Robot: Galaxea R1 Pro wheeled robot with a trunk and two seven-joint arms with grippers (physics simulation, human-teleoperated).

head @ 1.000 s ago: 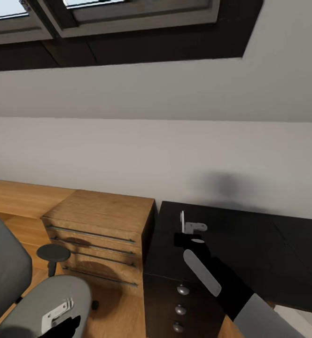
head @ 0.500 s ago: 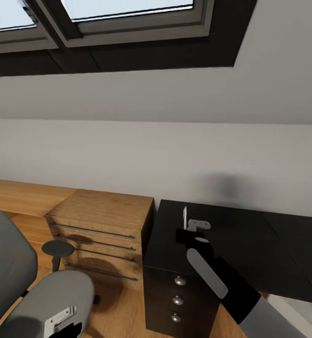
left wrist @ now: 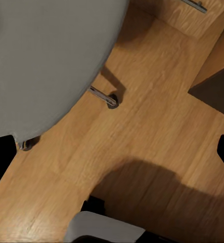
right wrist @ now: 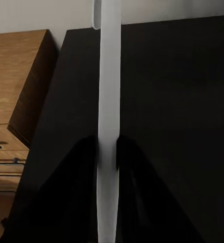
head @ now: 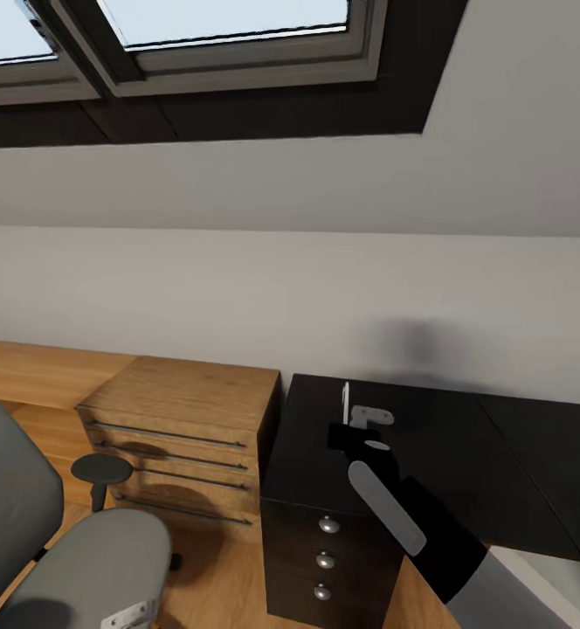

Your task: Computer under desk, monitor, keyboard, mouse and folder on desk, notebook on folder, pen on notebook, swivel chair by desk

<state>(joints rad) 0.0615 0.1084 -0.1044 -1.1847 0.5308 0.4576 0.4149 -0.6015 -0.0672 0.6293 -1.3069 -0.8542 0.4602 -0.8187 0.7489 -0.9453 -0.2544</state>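
While your right gripper (right wrist: 107, 152) stays clamped on the pen (right wrist: 109, 101), its dark fingers pressed against both sides of the thin white-silver stick, you hold it upright over the desk (head: 430, 454), above the bare glossy black top near the left end, the end with the silver-knobbed drawers (head: 327, 559). In the head view the pen (head: 346, 404) stands at the tip of your right arm just as it did a second ago; what has changed is the view itself, which has tilted up, so more of the skylight (head: 220, 26) shows and the swivel chair (head: 80, 559) sits lower in the picture. Your left gripper (head: 128, 618) has slid almost out at the picture's bottom edge over the chair's grey seat, and you cannot tell how wide its jaws stand. Beside the desk's left end stands the light wooden drawer chest (head: 185, 437), touching or nearly so, on the wooden floor (left wrist: 157, 121).
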